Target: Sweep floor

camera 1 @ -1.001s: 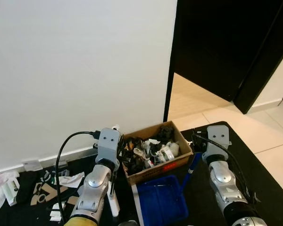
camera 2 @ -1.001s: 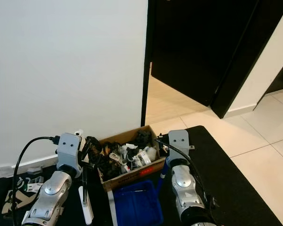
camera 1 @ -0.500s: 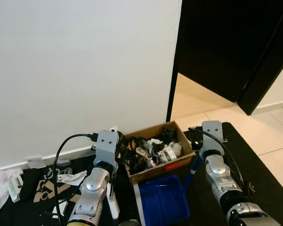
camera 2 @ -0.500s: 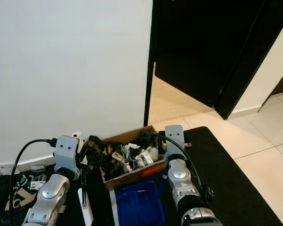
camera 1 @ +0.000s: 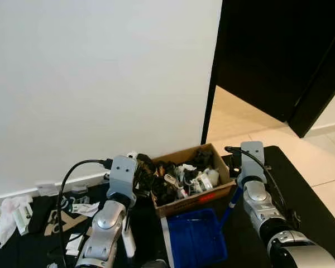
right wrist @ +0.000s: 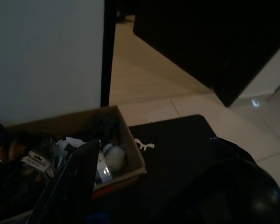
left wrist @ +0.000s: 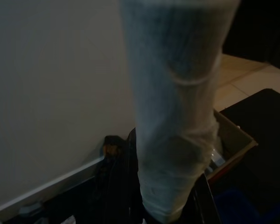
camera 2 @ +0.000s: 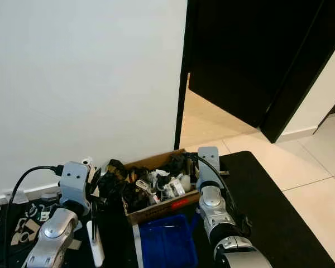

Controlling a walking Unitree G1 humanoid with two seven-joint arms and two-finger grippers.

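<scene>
My left gripper (camera 1: 127,219) is shut on a white brush handle (camera 1: 126,241), which hangs down over the black mat (camera 1: 279,178); the same white handle (left wrist: 175,116) stands close up between the dark fingers (left wrist: 116,186) in the left wrist view. My right gripper (camera 1: 235,193) is open and empty, and a blue dustpan (camera 1: 192,240) lies on the mat just in front of a cardboard box (camera 1: 196,196). Scraps of paper and card (camera 1: 72,215) litter the floor to the left of my left arm.
The cardboard box, full of cables and small junk (camera 1: 178,176), stands against the white wall (camera 1: 100,84). A dark doorway with an open black door (camera 1: 279,56) is at the right, with pale tiles (camera 1: 245,125) beyond. A white skirting board (camera 1: 11,192) runs along the wall.
The whole picture has shifted, so the camera has moved. The left arm sits a little lower in the picture and keeps hold of the brush; the right arm sits a little higher and holds nothing.
</scene>
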